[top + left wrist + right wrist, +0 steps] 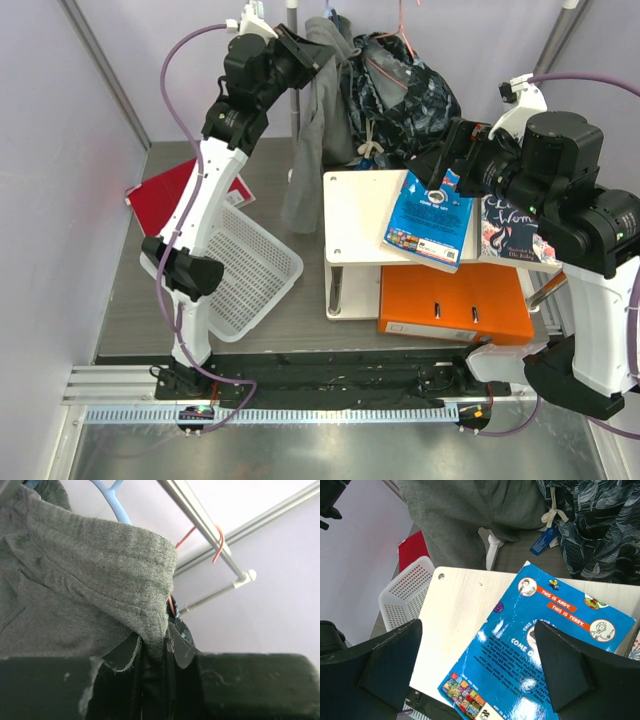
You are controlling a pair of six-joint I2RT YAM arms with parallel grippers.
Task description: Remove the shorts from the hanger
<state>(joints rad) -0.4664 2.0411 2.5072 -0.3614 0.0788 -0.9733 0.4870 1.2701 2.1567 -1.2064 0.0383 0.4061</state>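
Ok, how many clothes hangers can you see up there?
2. A light-blue hanger sits inside the grey garment at its collar; a thin pink-red hanger hooks over the rail further along, carrying the shorts. Others could hide behind the clothes.

1. Grey garment (90,580) fills the left and centre, draped on a blue hanger (114,502) that shows at the top.
2. Left gripper (152,652) sits at the bottom edge, jaws nearly closed and pinching the garment's edge high up.
3. Shorts (181,625): only a dark printed sliver, just beside that edge.
4. Rail (200,517) runs diagonally from top centre to an end cap; the pink hanger (219,544) hooks over it near the cap.
5. Lilac wall (270,615) behind.
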